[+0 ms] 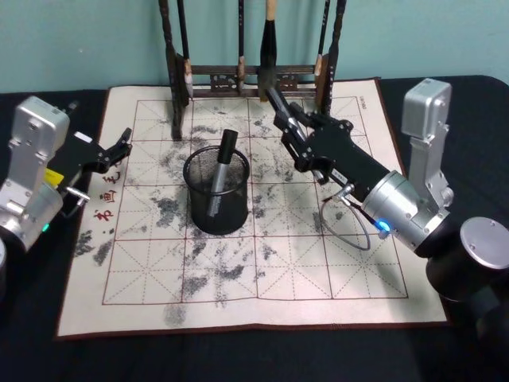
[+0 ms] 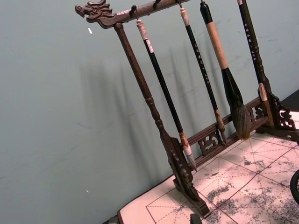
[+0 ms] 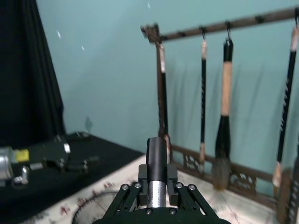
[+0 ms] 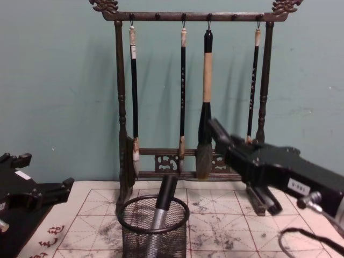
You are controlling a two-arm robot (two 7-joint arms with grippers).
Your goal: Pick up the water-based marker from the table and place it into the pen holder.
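Marker (image 1: 223, 169) is standing inside the holder (image 1: 237, 213), lower end down in the mesh cup and black cap rising above the rim; in the head view it is leaning away from the robot, and in the chest view the cap is tilting to the right. Holder is sitting upright on the mat (image 1: 318, 270), left of the mat's middle, and the mat is lying flat on the dark desk (image 1: 238, 358). Right gripper (image 1: 274, 99) is hovering over the far part of the mat, to the right of and beyond the holder and clear of the marker. Its fingers are holding a second marker, which is pointing toward the foot of the rack (image 4: 121, 107). In the chest view this gripper is sitting higher than the holder's rim, the held marker's end overlapping the largest of the four brushes (image 4: 207, 107) hanging from the rack's top bar. In the right wrist view the held marker is appearing as a single black and silver column between the fingers, the holder's rim lying off to one side of it. Left gripper (image 1: 123, 146) is resting low at the left edge of the mat, near the red characters and well apart from the holder, with its fingers spread apart on nothing. Rack is standing along the far edge of the mat, in front of the green wall.
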